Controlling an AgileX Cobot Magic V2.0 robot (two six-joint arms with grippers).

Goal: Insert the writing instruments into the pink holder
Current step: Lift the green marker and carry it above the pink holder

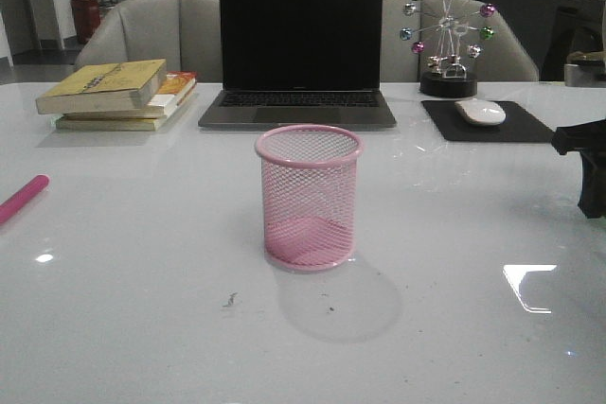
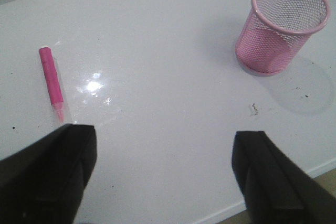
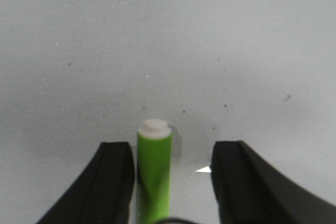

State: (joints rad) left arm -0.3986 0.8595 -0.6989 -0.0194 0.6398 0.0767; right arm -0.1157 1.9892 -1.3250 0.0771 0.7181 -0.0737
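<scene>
Right gripper (image 3: 168, 182): jaws wide, straddling the green marker (image 3: 154, 174), off-centre, not visibly clamping; a lopsided close could roll it away. Left gripper (image 2: 163, 177): jaws wide, empty, near the pink marker (image 2: 52, 84) at the bench's left. Pink holder (image 1: 309, 198) upright mid-bench, empty, light enough to tip. Bench (image 1: 142, 309) white, glossy, glare patches. Office behind: laptop (image 1: 298, 49), books (image 1: 118, 92), mouse (image 1: 480, 112).
</scene>
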